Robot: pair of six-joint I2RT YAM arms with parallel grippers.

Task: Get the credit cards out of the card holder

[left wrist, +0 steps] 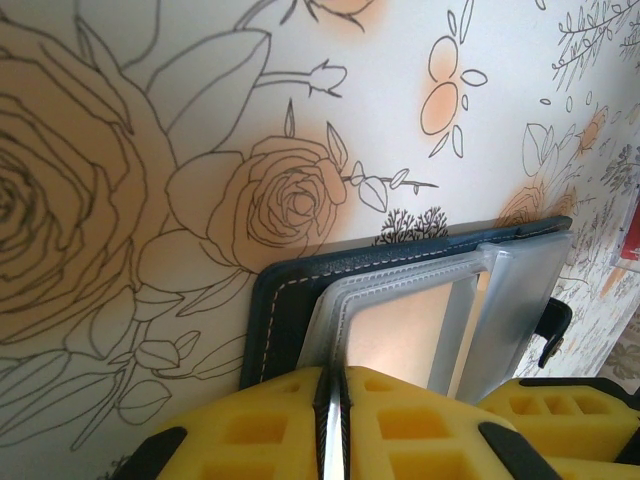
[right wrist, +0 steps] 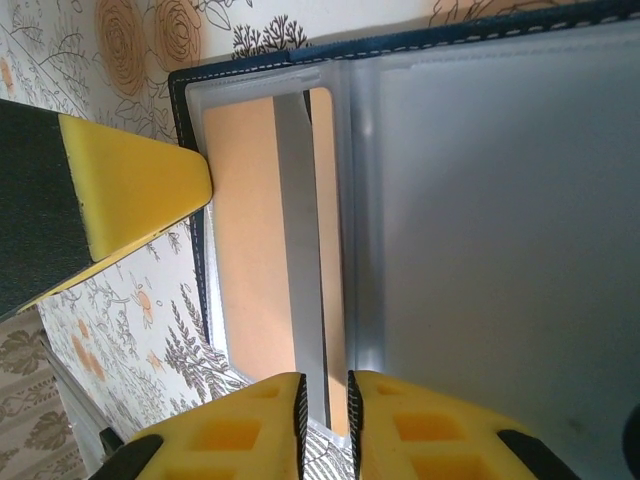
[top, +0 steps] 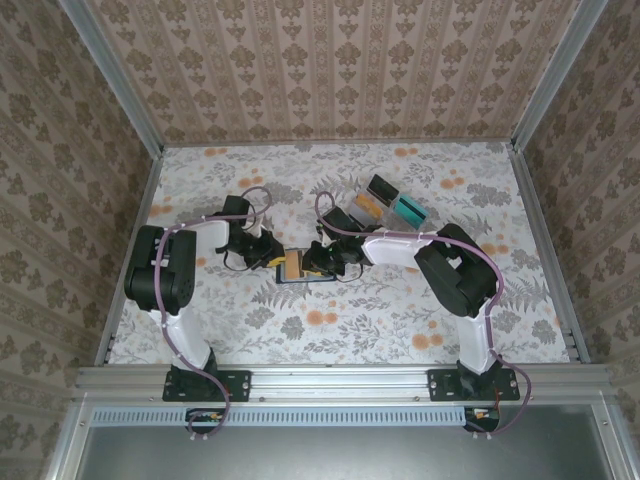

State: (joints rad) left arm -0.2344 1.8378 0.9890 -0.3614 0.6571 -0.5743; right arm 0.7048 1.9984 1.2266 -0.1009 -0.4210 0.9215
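The card holder (right wrist: 480, 200) lies open on the surface (left wrist: 150, 150). An orange card (right wrist: 245, 240) sits in its slot. The left hand (left wrist: 333, 385) pinches its edge tight. The right hand (right wrist: 325, 385) is still part open at the slot's edge.

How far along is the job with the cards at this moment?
The card holder lies open on the table: done. The left hand pinches a thin grey edge of it: in hand. The tan-orange card sits inside its slot, not yet pulled out; that is left.

Tool (right wrist: 325, 405) gripping card holder (right wrist: 480, 250), tan-orange card (right wrist: 245, 230)
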